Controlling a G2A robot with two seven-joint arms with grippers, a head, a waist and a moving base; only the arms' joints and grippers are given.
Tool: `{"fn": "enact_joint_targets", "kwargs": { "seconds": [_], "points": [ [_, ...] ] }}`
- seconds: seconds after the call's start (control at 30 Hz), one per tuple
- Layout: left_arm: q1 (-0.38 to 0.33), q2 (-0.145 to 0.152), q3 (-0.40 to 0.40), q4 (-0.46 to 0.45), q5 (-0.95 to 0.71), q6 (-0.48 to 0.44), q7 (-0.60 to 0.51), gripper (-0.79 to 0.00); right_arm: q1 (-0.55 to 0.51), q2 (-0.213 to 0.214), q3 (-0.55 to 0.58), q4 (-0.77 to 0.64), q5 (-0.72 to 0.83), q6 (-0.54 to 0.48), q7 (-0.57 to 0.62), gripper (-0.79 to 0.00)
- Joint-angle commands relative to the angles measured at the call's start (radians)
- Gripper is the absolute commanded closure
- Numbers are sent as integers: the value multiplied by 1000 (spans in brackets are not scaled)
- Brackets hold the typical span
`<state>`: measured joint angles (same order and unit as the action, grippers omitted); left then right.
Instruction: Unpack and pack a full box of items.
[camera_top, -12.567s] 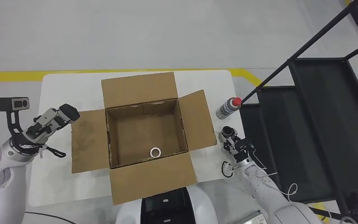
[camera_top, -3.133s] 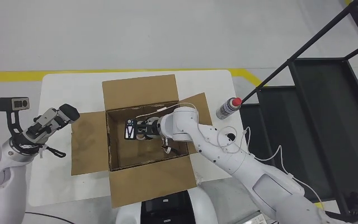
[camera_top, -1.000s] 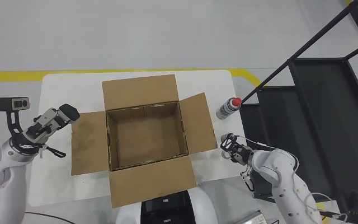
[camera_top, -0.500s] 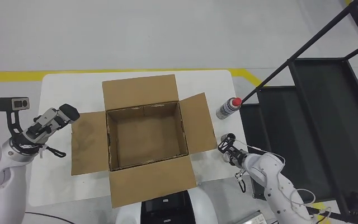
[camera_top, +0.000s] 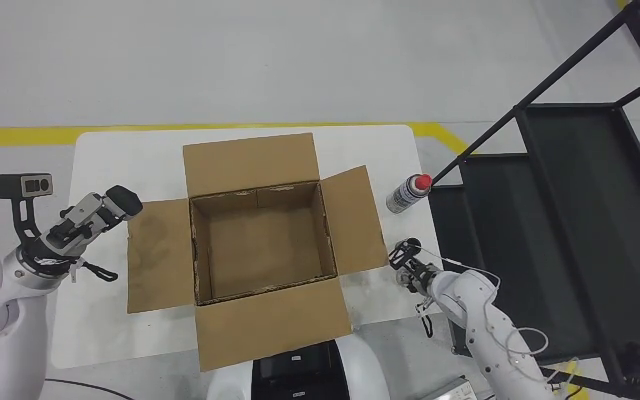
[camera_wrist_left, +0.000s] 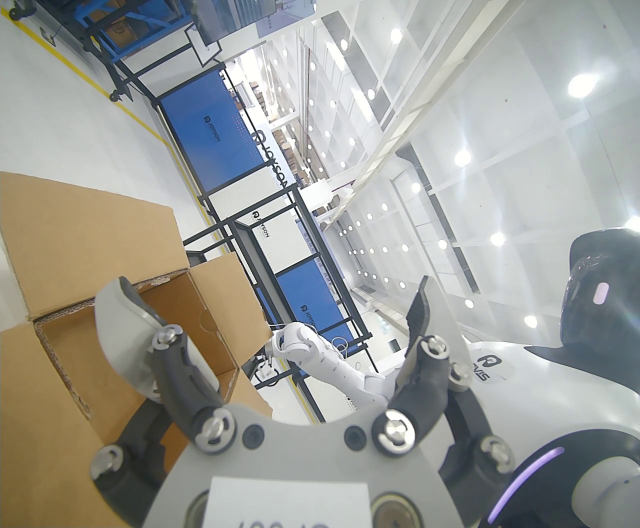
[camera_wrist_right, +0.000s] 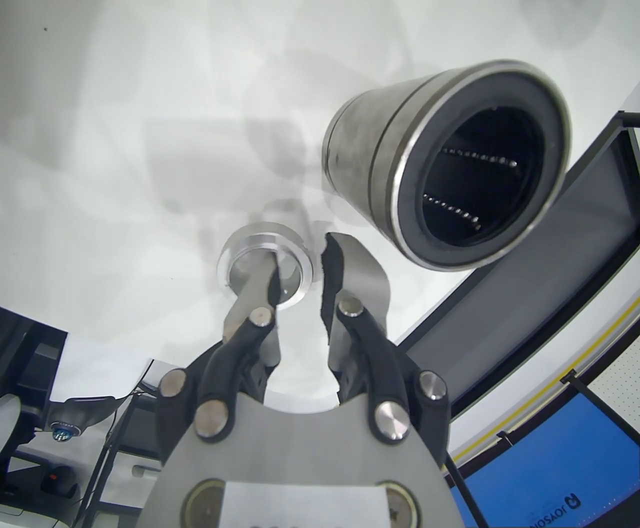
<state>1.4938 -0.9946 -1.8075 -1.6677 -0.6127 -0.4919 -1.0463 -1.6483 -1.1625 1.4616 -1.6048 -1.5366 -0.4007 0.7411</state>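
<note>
While the box (camera_top: 262, 240) is sitting open and empty in the middle of the table (camera_top: 105, 325), the top view is suggesting that the unpacking half is nearly wrapping up. The right gripper (camera_top: 406, 254) is hanging low at the table's right edge, just beside the box's right flap (camera_top: 355, 215); a grey metal can with a red cap (camera_top: 407, 193) is standing upright near it, farther along that edge; the left gripper (camera_top: 118, 203) is hovering over the table's left edge, well apart from all of it; black steps (camera_top: 545, 210) are standing close on the right, crowding that arm's room.

Over to the left wrist view: its fingers are spreading wide and carrying nothing; the box's wall is rising just beside them.

Now the right wrist view, where the action is: a small metal ring (camera_wrist_right: 265, 267) is lying flat on the table; one finger is dipping into its hole and the other is standing outside its wall. The fingers are sitting slightly parted, with slivers of gap either side of that wall, so I am judging the ring released, not pinched. A hollow metal cup, not that can, is standing just beyond, apart from the ring. The next move, I am guessing, is calling for a straight lift so the inner finger is not dragging the ring, and a path clear of that cup, which is standing upright.
</note>
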Motion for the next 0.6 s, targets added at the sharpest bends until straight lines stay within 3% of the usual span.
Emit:
{"fn": "enact_joint_targets", "kwargs": {
  "seconds": [0.0,0.33,0.57],
  "points": [
    [0,0,0,0,0,0,0,-785,-6,1,4,-7,0,3,0,-702],
    [0,0,0,0,0,0,0,-785,-148,18,141,-186,75,-10,-42,-782],
    [0,0,0,0,0,0,0,-785,-246,29,257,-285,250,-156,-208,-785]
  ]
}}
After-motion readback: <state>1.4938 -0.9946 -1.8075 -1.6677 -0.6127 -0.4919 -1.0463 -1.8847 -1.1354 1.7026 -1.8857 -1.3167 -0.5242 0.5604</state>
